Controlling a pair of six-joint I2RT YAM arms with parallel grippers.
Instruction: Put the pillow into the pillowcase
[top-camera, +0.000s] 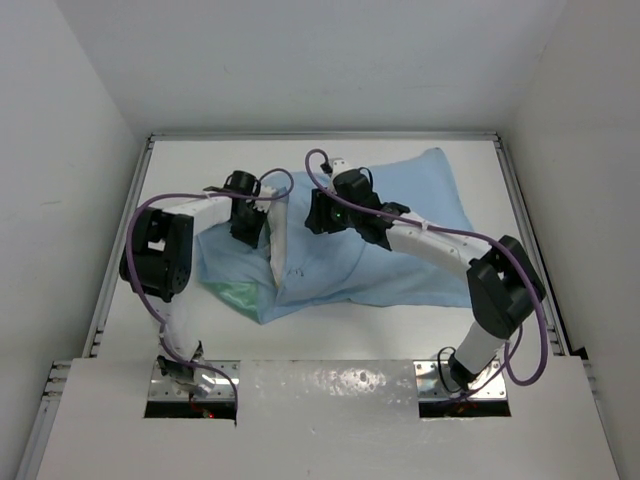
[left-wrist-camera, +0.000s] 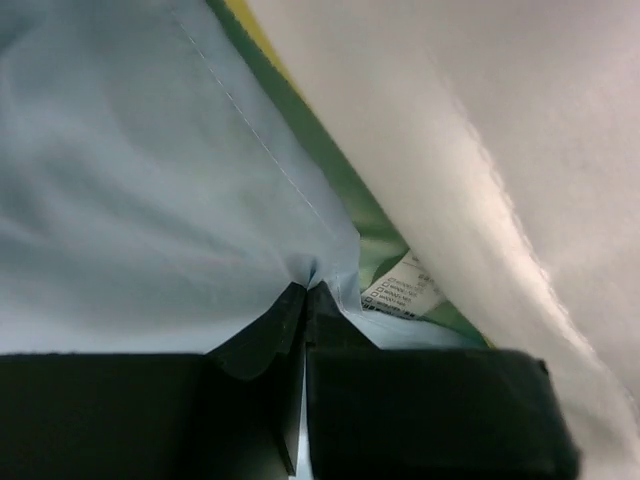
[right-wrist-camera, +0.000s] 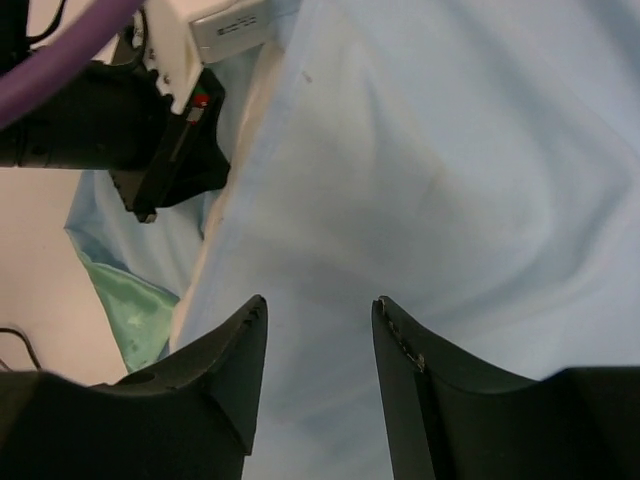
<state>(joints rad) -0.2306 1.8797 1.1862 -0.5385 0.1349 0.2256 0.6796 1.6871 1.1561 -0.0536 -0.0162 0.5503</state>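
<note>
Left gripper (left-wrist-camera: 305, 290): jaws closed, pinching the pillowcase (left-wrist-camera: 130, 200) hem; right gripper (right-wrist-camera: 320, 305): jaws apart over blue fabric, holding nothing. Pillow (top-camera: 278, 238) mostly inside, white edge showing at the mouth. Risk: slick hem slips from that thin pinch under pull, leaving the edge uncovered.

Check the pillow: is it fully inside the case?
Not fully. The blue case bulges over most of it, but a white pillow edge sticks out at the open end.
</note>
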